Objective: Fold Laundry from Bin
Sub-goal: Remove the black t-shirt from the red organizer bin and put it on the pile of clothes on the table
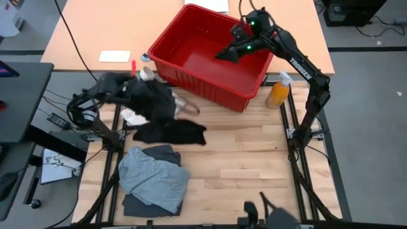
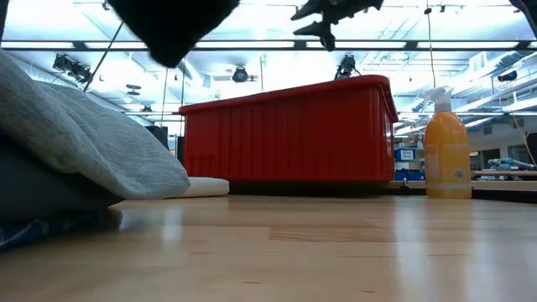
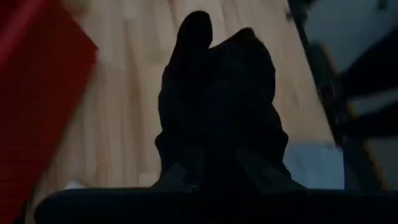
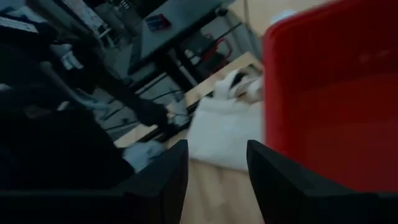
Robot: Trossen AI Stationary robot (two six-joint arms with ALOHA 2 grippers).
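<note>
Gripping the black garment [image 1: 151, 97] above the counter [image 1: 241, 159], left claw [image 1: 130, 89] is clamped; right claw [image 1: 229, 53], fingers apart, hovers over the red bin [image 1: 191, 77].

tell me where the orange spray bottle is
In the high view the orange spray bottle stands on the table's right side, just beside the red bin's right corner.

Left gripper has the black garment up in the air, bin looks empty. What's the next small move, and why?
Probably lower the left gripper so the black garment spreads on bare table: it hangs bunched, half over another dark piece, while the right gripper waits open over the bin.
</note>
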